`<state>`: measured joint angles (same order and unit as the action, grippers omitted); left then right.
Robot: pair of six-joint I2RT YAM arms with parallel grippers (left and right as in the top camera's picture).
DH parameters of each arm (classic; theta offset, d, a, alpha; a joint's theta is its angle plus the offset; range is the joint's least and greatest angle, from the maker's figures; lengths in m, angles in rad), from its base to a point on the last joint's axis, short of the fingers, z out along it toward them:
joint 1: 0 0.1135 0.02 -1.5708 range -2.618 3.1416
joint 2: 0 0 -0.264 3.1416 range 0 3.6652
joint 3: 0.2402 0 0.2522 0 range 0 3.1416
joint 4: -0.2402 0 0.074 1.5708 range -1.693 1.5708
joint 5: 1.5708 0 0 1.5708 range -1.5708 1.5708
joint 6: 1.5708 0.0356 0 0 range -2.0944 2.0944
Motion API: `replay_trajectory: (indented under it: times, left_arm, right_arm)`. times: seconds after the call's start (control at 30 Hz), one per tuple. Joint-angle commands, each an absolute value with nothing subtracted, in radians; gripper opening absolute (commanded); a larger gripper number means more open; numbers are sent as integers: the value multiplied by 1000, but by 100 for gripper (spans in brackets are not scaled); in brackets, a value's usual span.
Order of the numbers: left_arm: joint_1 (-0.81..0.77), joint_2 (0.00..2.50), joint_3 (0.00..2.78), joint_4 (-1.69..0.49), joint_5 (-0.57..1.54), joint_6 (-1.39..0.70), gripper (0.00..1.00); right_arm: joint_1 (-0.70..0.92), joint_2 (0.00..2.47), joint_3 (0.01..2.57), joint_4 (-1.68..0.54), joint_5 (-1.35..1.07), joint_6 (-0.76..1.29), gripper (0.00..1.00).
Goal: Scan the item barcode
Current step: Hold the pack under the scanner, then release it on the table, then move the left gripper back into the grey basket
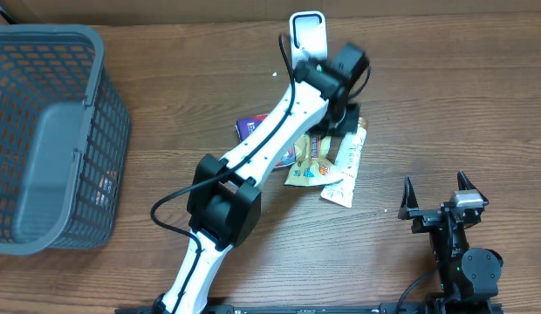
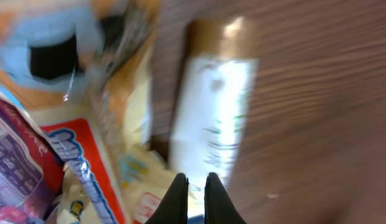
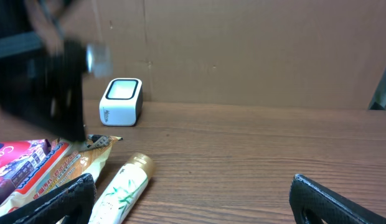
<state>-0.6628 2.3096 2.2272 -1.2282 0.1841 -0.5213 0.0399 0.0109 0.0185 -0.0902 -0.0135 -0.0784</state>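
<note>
Over the pile, mid-table: the left end effector (image 2: 194, 190) hangs with its fingertips pressed together, and nothing shows pinched between them.
Directly beneath it: a white tube (image 2: 211, 106) with a gold cap lies flat on the table (image 1: 445, 87), at the right edge of the pile. The left wrist view is blurred, so contact with it cannot be told.
Beside the tube: snack packets (image 1: 310, 166) overlap one another, with a purple packet (image 1: 250, 128) at the far left of the heap.
Behind the pile: the white scanner (image 1: 307, 33) stands upright near the table's back edge, apart from the items.
Far left: a grey basket (image 1: 105, 148) sits well apart from everything else.
Near right corner: the right end effector (image 1: 436, 186) rests with its fingers spread wide, holding nothing.
Step in hand: picking an item, by my judgement. Nothing is lifted yet, and the tube looks like the candidate.
Barcode: not visible on any item in these views.
Next move calls for: parting the left fingers, settling them across the tube's narrow width, closing, lifting it clear of the packets, then presenting its coded side to the scanner's face.
Risk: the neighbouring packet overlaps closely and may drag along.
</note>
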Motion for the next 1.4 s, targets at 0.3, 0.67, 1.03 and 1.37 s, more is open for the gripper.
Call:
replay_trajectory:
  times: [0.3,0.67,1.03,1.37]
  left_arm:
    - [-551,2201,2785,-1530,207,-429,23]
    - [-295,2003,2875,-1689,199,-359,63]
    - [75,1862,2875,-1689,27,-363,100]
    - [444,1860,2727,-1690,112,-393,100]
  right_arm:
    - [38,3,8,-85,-4,-80,100]
    - [38,3,8,-84,-4,-79,100]
    - [38,3,8,-84,-4,-79,100]
    - [38,3,8,-84,-4,-79,100]
